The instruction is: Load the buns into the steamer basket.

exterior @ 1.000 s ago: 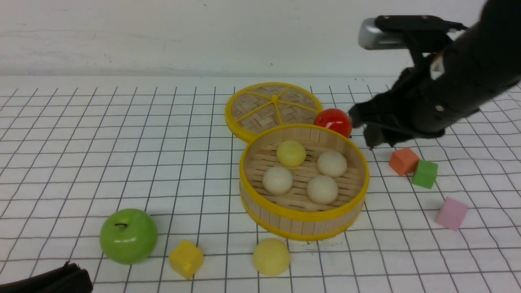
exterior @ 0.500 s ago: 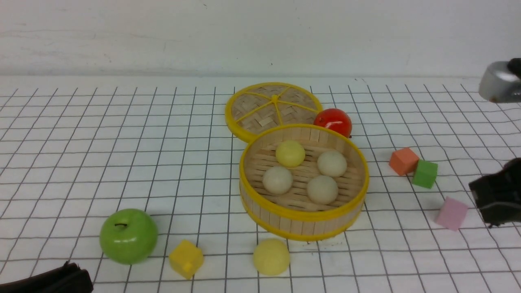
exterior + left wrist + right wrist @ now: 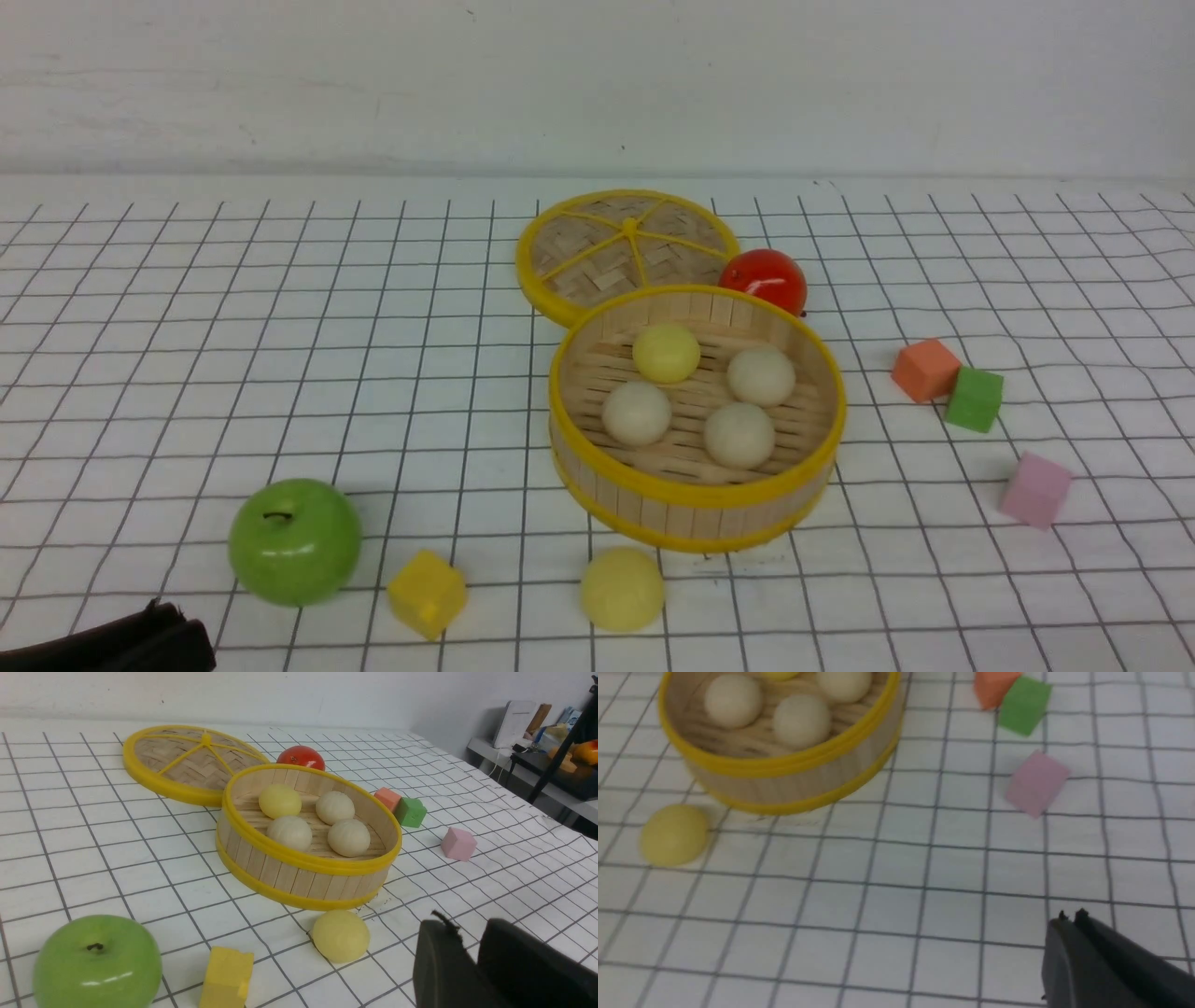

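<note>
Pale yellow matte bun (image 3: 623, 589) left on the gridded cloth, just beside the round bamboo steamer basket (image 3: 695, 492); four more inside: three cream, one yellow. Best taken from above, clear of the yellow cube (image 3: 427, 593). Left gripper (image 3: 472, 947) slightly parted, empty; right gripper (image 3: 1070, 921) pressed together, empty. One loose, four placed.

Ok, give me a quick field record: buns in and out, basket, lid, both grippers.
buns in: four in the steamer basket, three cream, one yellow bun
buns out: one loose yellow bun on the cloth, near side of the basket
lid: flat on the cloth, behind the basket
left gripper: slightly open, empty, away from the loose bun
right gripper: shut, empty
</note>
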Tool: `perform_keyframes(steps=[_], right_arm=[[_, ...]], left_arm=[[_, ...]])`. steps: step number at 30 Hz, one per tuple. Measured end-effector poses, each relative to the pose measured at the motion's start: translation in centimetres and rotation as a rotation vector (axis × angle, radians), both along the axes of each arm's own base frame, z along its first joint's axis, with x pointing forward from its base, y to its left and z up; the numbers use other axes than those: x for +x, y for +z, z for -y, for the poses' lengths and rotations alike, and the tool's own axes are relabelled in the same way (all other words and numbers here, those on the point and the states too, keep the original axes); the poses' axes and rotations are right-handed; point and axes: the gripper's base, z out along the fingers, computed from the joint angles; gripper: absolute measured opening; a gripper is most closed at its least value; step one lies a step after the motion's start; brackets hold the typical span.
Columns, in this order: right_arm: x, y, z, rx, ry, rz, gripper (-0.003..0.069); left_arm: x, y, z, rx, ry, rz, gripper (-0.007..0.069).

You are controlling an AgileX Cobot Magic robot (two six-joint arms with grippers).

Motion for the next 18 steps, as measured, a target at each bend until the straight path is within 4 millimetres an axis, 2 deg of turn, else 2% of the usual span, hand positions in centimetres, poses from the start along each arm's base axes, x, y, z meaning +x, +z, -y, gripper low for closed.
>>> perform_keyframes(steps=[1,2,3,7,18], right_arm=[[-0.1,-0.4,0.1,-0.001,-0.004,0.009,-0.002],[-0.8,-3.5,0.3,-0.005,-0.03,0.052,-0.002],[-1.0,-4.7,0.4,-0.004,-0.04,0.077,-0.002],[-1.4,-7.8,0.5,0.013,-0.056,0.11,-0.002],[-1.4,-7.9,0.3,0.074,-0.059,0.142,-0.0016]], left_arm=[[0.0,0.0,0.0,0.0,0.0,0.0,0.0123],[0.0,0.0,0.0,0.001,0.0,-0.001,0.0123],[0.0,0.0,0.0,0.001,-0.001,-0.002,0.0125],[0.0,0.0,0.0,0.002,-0.001,-0.003,0.0128],[-0.1,-0.1,0.0,0.009,-0.005,-0.013,0.0133]])
